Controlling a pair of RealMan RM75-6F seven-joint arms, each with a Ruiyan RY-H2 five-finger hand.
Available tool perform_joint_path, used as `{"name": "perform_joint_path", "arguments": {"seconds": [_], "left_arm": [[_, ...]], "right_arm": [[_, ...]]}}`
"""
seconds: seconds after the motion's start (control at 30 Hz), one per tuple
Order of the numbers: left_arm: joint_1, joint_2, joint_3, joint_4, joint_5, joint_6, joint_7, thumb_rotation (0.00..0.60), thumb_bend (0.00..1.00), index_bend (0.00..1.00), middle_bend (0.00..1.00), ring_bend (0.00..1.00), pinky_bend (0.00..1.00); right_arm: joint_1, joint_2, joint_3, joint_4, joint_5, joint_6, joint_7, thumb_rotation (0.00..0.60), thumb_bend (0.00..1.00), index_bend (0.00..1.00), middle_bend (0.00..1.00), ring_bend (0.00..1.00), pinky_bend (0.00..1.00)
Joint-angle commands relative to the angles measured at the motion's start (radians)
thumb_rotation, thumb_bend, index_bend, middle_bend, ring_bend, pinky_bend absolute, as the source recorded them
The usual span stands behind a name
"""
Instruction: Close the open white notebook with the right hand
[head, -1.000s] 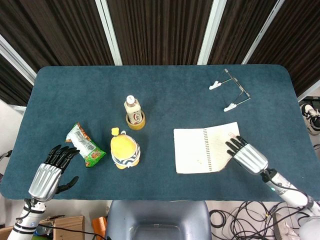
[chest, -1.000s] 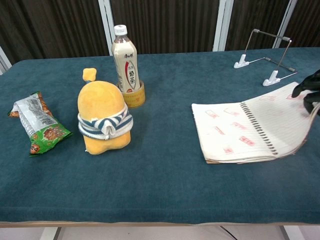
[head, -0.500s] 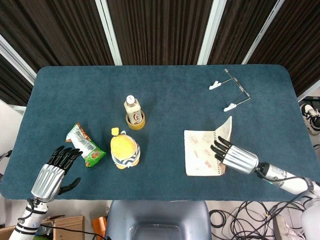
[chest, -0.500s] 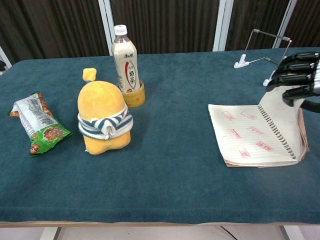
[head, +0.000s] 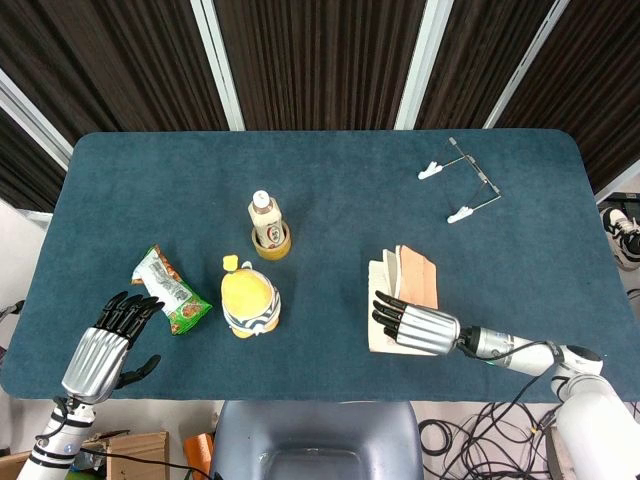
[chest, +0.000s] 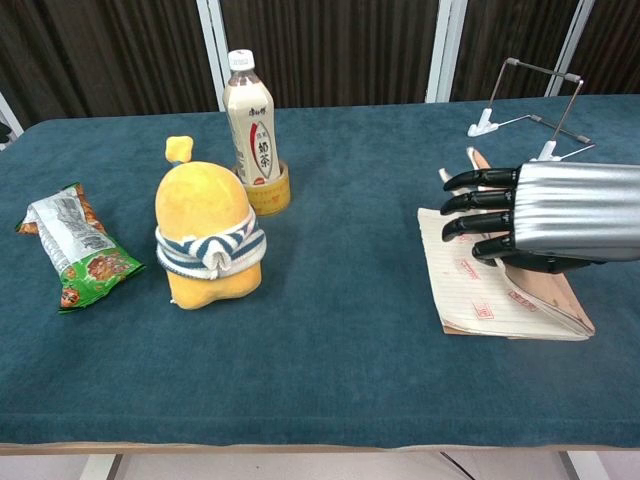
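The white spiral notebook (head: 417, 279) lies at the front right of the blue table (head: 330, 170). Its right half is folded most of the way over the left, so the brown back cover (chest: 547, 296) faces up and only a strip of lined page (chest: 456, 272) shows. My right hand (head: 414, 327) reaches flat over the notebook from the right, fingers straight and pointing left, gripping nothing. The chest view shows this hand (chest: 535, 219) just above the tilted cover; contact is hidden. My left hand (head: 104, 343) hovers at the front left edge with its fingers spread.
A milk-tea bottle (head: 265, 221) stands in a yellow ring at mid-table. In front of it sits a yellow plush toy (head: 249, 300), and a green snack bag (head: 170, 291) lies to its left. A wire book stand (head: 460, 185) sits at the back right.
The right hand has swept left across the notebook, carrying the upright right half over until it leans over the left half, still raised, with the brown cover up. The left hand has stayed still.
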Motion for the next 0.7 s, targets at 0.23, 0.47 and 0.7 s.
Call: {"name": "perform_joint_path", "arguments": {"seconds": [0.23, 0.47, 0.7], "left_arm": [[0.002, 0.004, -0.002, -0.004, 0.0, 0.005, 0.005, 0.6, 0.24, 0.18, 0.17, 0.12, 0.11], [0.005, 0.004, 0.003, -0.008, 0.002, 0.004, 0.015, 0.6, 0.24, 0.18, 0.17, 0.12, 0.11], [0.016, 0.019, 0.001, -0.013, -0.012, 0.007, 0.058, 0.6, 0.24, 0.18, 0.17, 0.12, 0.11]], "right_arm": [[-0.056, 0.068, 0.098, -0.287, 0.118, -0.014, -0.136, 0.6, 0.3, 0.0, 0.0, 0.0, 0.0], [-0.138, 0.22, 0.115, -0.523, 0.258, -0.126, -0.092, 0.6, 0.38, 0.06, 0.16, 0.15, 0.22], [-0.21, 0.337, 0.168, -0.753, 0.43, -0.221, -0.048, 0.6, 0.46, 0.06, 0.2, 0.18, 0.24]]}}
